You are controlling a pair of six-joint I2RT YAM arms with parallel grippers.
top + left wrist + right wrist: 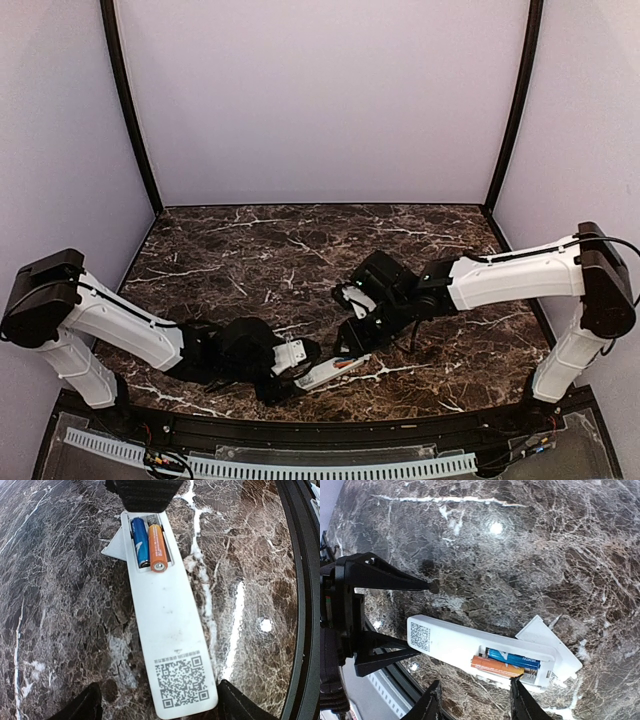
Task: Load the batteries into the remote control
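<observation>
The white remote control (333, 370) lies back up near the front edge, with its sticker end (182, 681) toward my left gripper. The blue battery (140, 542) and the orange battery (156, 547) lie side by side in its open recess. The orange one's near end rides on the recess edge. My left gripper (160, 707) is open, its fingers on either side of the sticker end. My right gripper (476, 700) is open and low over the recess end, one fingertip (516, 682) right at the orange battery (502, 666), beside the blue battery (515, 657).
A loose flat white cover (555, 642) lies on the dark marble table (250, 250), partly under the remote's recess end; it also shows in the left wrist view (114, 545). The table's black front rim (300, 580) runs close beside the remote.
</observation>
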